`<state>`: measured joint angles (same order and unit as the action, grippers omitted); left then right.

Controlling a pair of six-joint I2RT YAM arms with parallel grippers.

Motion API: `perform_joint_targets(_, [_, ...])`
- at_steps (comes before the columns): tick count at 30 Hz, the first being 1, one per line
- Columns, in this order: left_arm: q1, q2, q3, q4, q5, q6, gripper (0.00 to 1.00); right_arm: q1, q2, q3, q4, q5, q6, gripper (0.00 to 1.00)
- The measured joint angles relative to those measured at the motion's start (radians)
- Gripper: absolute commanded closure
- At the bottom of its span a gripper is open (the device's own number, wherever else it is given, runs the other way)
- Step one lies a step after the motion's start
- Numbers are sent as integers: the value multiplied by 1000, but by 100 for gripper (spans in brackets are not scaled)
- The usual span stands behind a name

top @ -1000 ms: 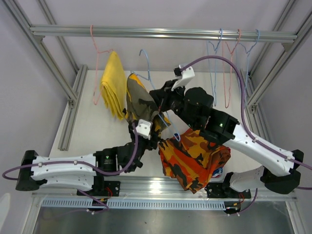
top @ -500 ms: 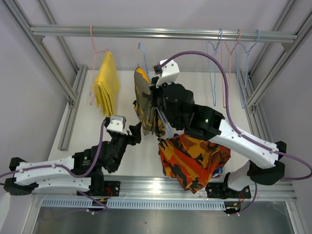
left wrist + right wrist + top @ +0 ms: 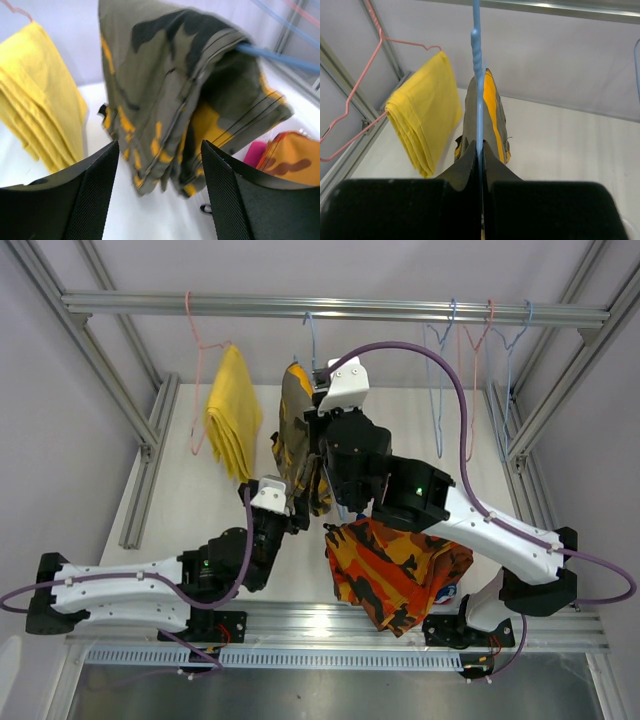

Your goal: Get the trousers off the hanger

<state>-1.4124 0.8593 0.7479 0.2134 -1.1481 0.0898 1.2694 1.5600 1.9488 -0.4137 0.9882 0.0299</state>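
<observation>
The olive-yellow camouflage trousers (image 3: 296, 440) hang folded over a blue hanger (image 3: 311, 335) under the top rail. My right gripper (image 3: 322, 425) is shut on the hanger's side wire, seen in the right wrist view (image 3: 481, 150) with the blue wire (image 3: 477, 75) pinched between the fingers. My left gripper (image 3: 288, 508) is open just below and in front of these trousers (image 3: 170, 95), its fingers (image 3: 95, 195) apart and touching nothing. The plain yellow trousers (image 3: 233, 415) hang on a pink hanger (image 3: 195, 340). The orange camouflage trousers (image 3: 400, 565) lie on the table, with a bit of magenta-pink cloth (image 3: 255, 152) beside them.
Three bare hangers (image 3: 470, 370) hang at the right end of the aluminium rail (image 3: 400, 310). Frame posts stand left (image 3: 140, 420) and right (image 3: 540, 410). A blue patterned scrap (image 3: 447, 592) shows under the orange trousers near the front edge.
My right gripper has carried the hanger and olive trousers left and up toward the rail. My left gripper pulled back left, then came forward again under the trousers.
</observation>
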Motion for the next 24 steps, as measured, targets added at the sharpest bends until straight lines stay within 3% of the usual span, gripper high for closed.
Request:
perform_joint_targets(8, [21, 100, -26, 282, 87, 207, 23, 19, 2, 18, -15, 23, 21, 100])
perform_joint_targets(24, [120, 189, -92, 508, 146, 364, 25, 124, -34, -8, 32, 150, -32, 100])
